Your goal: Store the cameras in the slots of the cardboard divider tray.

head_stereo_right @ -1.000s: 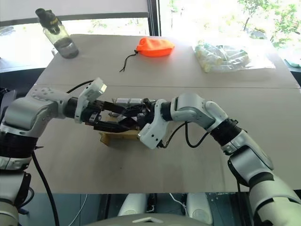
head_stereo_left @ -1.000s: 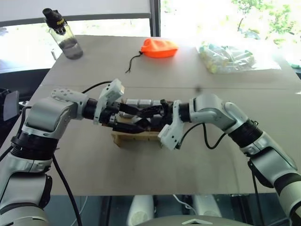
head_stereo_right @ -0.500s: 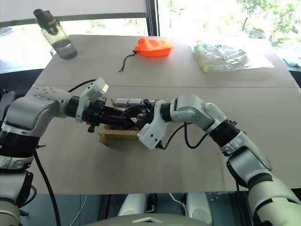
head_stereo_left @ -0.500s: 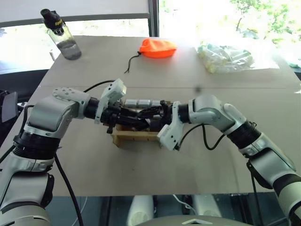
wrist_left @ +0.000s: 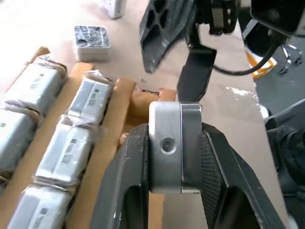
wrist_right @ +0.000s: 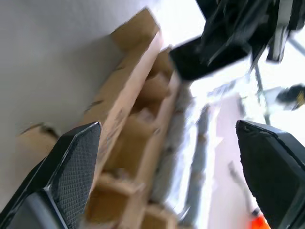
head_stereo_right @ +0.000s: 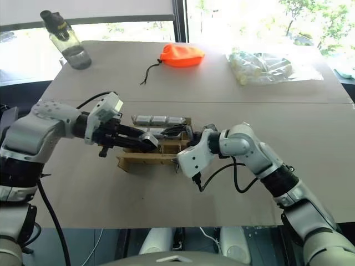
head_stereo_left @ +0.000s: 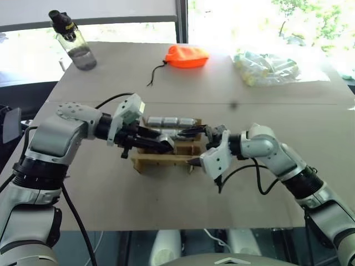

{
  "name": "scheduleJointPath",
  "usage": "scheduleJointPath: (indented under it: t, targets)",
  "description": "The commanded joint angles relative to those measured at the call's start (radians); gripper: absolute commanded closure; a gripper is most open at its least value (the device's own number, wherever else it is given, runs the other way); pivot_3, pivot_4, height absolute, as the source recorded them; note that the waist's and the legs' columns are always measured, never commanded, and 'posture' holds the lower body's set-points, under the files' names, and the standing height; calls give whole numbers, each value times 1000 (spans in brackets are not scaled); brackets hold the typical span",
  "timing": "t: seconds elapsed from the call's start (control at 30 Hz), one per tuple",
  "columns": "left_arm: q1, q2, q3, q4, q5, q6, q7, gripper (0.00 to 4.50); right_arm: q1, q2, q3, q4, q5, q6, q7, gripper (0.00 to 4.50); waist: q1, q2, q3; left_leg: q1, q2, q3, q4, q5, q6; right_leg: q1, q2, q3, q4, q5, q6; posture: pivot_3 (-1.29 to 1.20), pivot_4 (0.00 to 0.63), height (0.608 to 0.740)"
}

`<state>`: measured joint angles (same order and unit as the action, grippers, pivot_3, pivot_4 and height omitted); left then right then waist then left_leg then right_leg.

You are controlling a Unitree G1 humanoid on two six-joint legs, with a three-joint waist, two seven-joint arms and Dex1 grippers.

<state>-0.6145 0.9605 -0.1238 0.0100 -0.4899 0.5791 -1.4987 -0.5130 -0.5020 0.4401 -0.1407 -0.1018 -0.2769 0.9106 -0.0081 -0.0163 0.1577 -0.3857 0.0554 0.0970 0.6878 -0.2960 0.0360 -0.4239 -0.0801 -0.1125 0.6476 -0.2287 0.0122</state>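
My left gripper [head_stereo_left: 165, 145] is shut on a silver-grey camera [wrist_left: 167, 157], holding it just above the cardboard divider tray [head_stereo_left: 162, 161]. The tray lies on the table in front of me. Several cameras [head_stereo_left: 169, 121] wrapped in clear film stand in its far row, and the left wrist view shows wrapped cameras [wrist_left: 88, 98] filling two rows. My right gripper [head_stereo_left: 187, 147] hangs open at the tray's right end, pointing at the held camera with nothing between its fingers [wrist_right: 71, 162]. Two more cameras lie on the table off the tray's right end.
At the far edge of the table stand a water bottle [head_stereo_left: 75, 41] on the left, an orange pouch [head_stereo_left: 187, 56] with a cord in the middle, and a clear bag of pale tubes [head_stereo_left: 266, 67] on the right.
The left gripper shut on the camera that the right gripper held out. The right gripper then opened, let go and drew back to the right.
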Motion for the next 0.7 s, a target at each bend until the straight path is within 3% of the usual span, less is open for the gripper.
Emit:
scheduleJointPath:
  t: [0.03, 0.13, 0.23, 0.47, 0.7]
  targets:
    - [23, 41, 50, 24, 30, -95, -30, 3709, 160, -18, -123, -188, 247, 262, -13, 0, 2, 0, 0, 0, 0, 0, 0, 0, 0, 0, 0, 0, 0, 0, 0, 0, 150, 726]
    - [38, 45, 52, 63, 70, -189, -41, 3709, 333, -42, -205, -270, 418, 413, -18, 0, 7, 0, 0, 0, -1, 0, 0, 0, 0, 1, 0, 0, 0, 0, 0, 0, 150, 726]
    - [54, 52, 48, 111, 109, -294, -75, 3709, 474, -48, -286, -297, 551, 435, 13, 0, 11, 0, 0, 1, -1, 0, 0, 0, 0, 1, 0, 0, 0, 0, 0, 0, 150, 726]
    - [8, 36, 5, 274, 211, -471, -114, 3709, 660, -65, -399, -271, 624, 353, 88, 0, 21, -1, 0, 3, -1, -1, 0, 0, 1, 1, 2, 2, 0, 0, 0, 0, 150, 726]
    - [-56, -3, -28, 355, 240, -526, -116, 3709, 705, -41, -423, -265, 663, 322, 118, 0, 22, -1, -1, 3, -1, -1, 0, 0, 1, 1, 2, 3, 0, 0, 0, 0, 150, 726]
